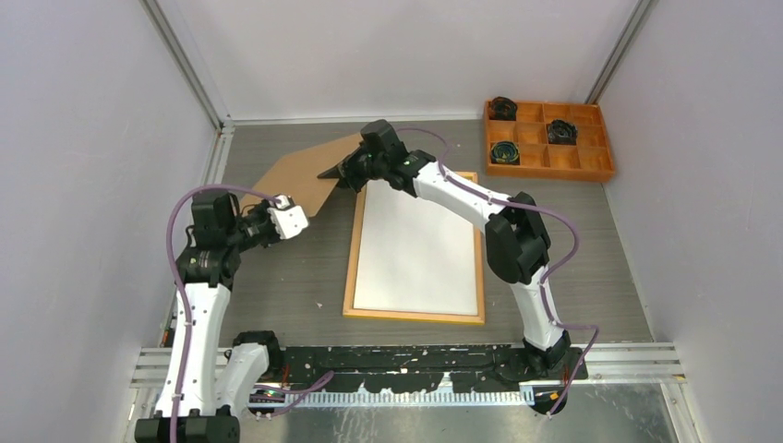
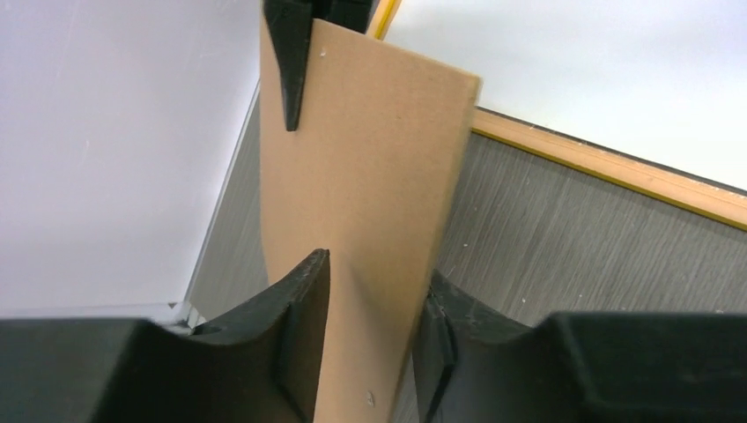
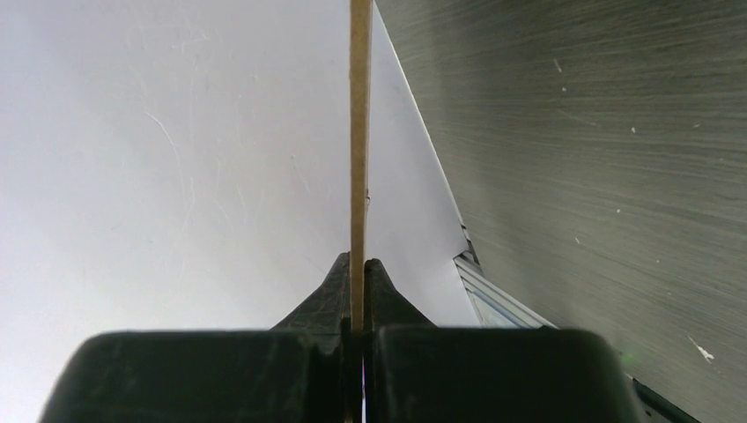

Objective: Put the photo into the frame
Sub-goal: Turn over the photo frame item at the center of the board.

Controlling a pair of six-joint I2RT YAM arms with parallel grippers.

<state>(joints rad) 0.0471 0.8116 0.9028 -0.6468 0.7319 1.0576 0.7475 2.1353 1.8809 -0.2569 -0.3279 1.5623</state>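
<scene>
The frame (image 1: 413, 317) lies back-up on the table, its light wood border around the photo (image 1: 415, 249), which shows only its plain white back. A brown backing board (image 1: 295, 175) is lifted at a tilt over the frame's far left corner. My right gripper (image 1: 346, 173) is shut on the board's right edge, and in its wrist view the pads (image 3: 343, 278) pinch the thin edge (image 3: 359, 132). My left gripper (image 1: 294, 220) straddles the board's near corner. Its jaws (image 2: 379, 269) stand apart, with the board (image 2: 370, 159) passing slantwise between them.
An orange compartment tray (image 1: 549, 138) with black coiled parts sits at the far right. White walls close in the left, back and right sides. A metal rail (image 1: 415, 365) runs along the near edge by the arm bases.
</scene>
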